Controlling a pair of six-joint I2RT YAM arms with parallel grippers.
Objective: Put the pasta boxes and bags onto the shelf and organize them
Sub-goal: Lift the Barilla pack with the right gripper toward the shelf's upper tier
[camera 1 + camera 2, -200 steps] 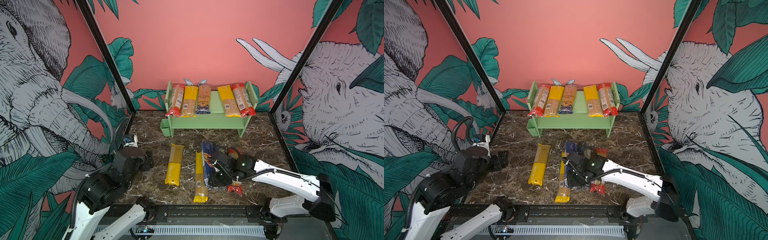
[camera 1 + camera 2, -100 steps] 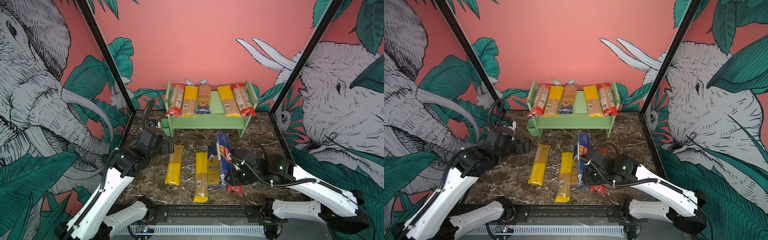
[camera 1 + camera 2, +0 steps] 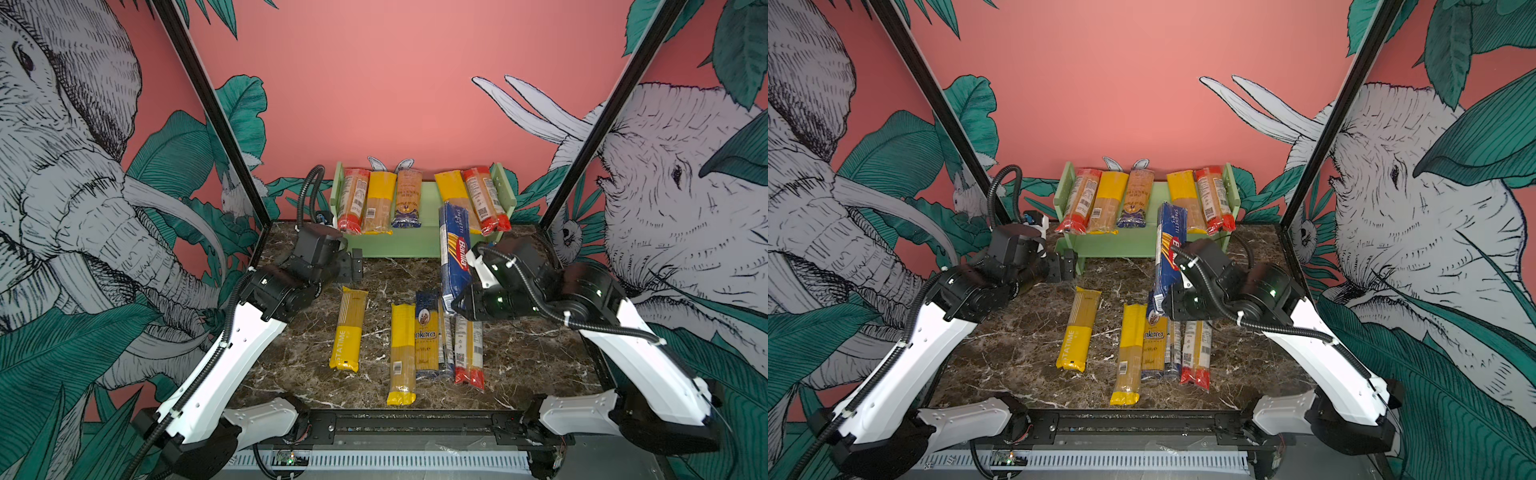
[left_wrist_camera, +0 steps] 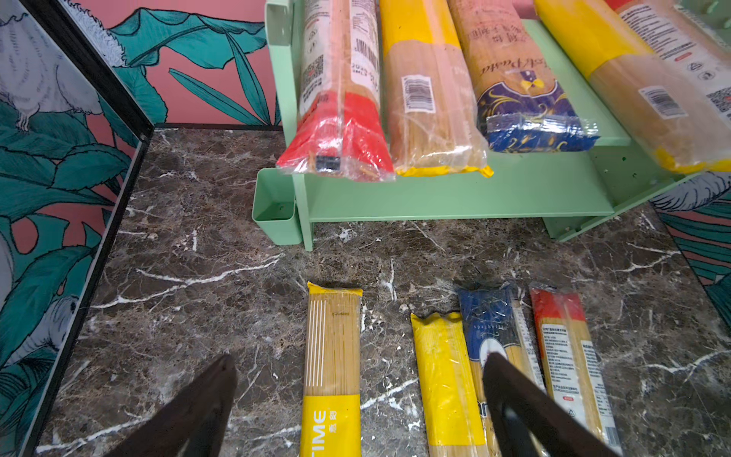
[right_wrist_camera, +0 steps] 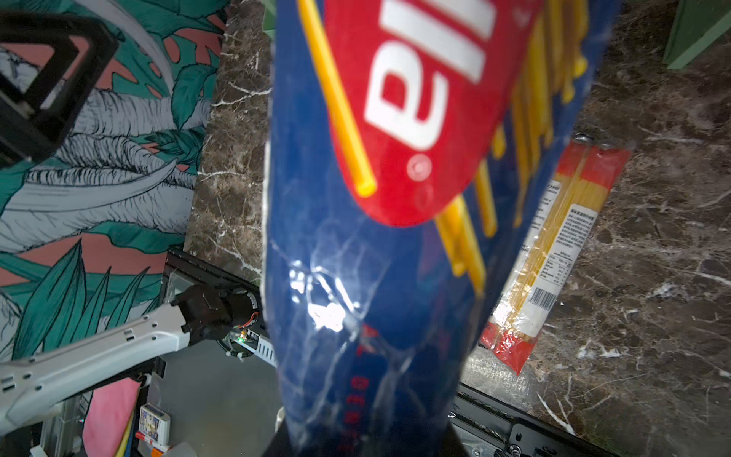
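A: L arm?
B: I'm holding it stretched fwd; left gripper is hanging w/ fingers spread wide.
A: R arm?
B: I'm keeping it bent inward; right gripper is clamping a blue packet at its lower end.

Eleven pasta packets and one green shelf.

shelf free mid-row; blue bag hangs before it.
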